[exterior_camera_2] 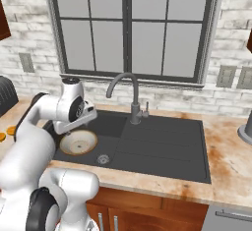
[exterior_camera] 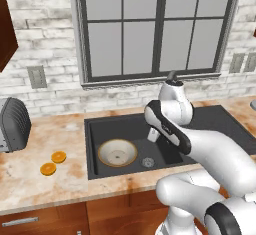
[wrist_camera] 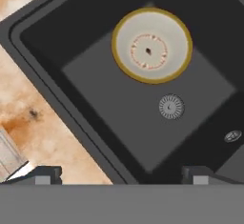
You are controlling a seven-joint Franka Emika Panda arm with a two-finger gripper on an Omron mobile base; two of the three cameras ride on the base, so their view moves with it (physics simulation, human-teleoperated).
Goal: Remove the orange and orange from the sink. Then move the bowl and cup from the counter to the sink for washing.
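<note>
Two oranges (exterior_camera: 53, 163) sit on the tabletop (exterior_camera: 30, 179) left of the sink (exterior_camera: 95, 129). I see the bowl (exterior_camera: 117, 152) inside the sink beside the drain (exterior_camera: 147, 162). My pincer (wrist_camera: 121, 173) hangs spread above the sink, holding nothing.

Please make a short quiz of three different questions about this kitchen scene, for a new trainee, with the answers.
1. True or false: the wide cream bowl with the tan rim lies inside the matte black sink basin.
2. Where are the two small bright-orange fruits? A) in the basin B) on the beige marbled stone counter, left of the sink C) on the drainboard
3. Fill in: the tool hangs above the basin with its jaws ____.

Key
1. True; it rests beside the round metal drain.
2. B
3. Open, holding nothing.
</note>
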